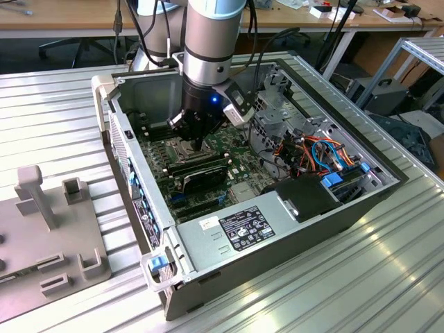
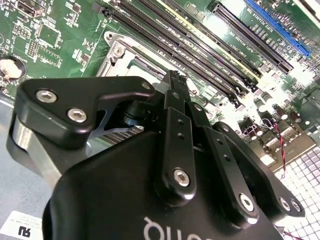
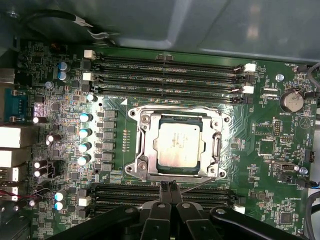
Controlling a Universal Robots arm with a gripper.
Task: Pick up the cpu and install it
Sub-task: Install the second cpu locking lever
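Ribbed metal tabletop [image 1: 361, 277] carries an open computer case [image 1: 229, 236], the arm reaching down inside it. In the first wrist view the gripper [image 3: 168, 189] has its fingertips pressed together, clenched on nothing, just at 6 o'clock of the socket [image 3: 177, 142]. Within the socket's frame lies the cpu [image 3: 179, 145] (flat, apparently seated). Placing looks done; whether the retention frame is latched I cannot tell. Memory slots [image 3: 165, 75] flank it at 12 o'clock.
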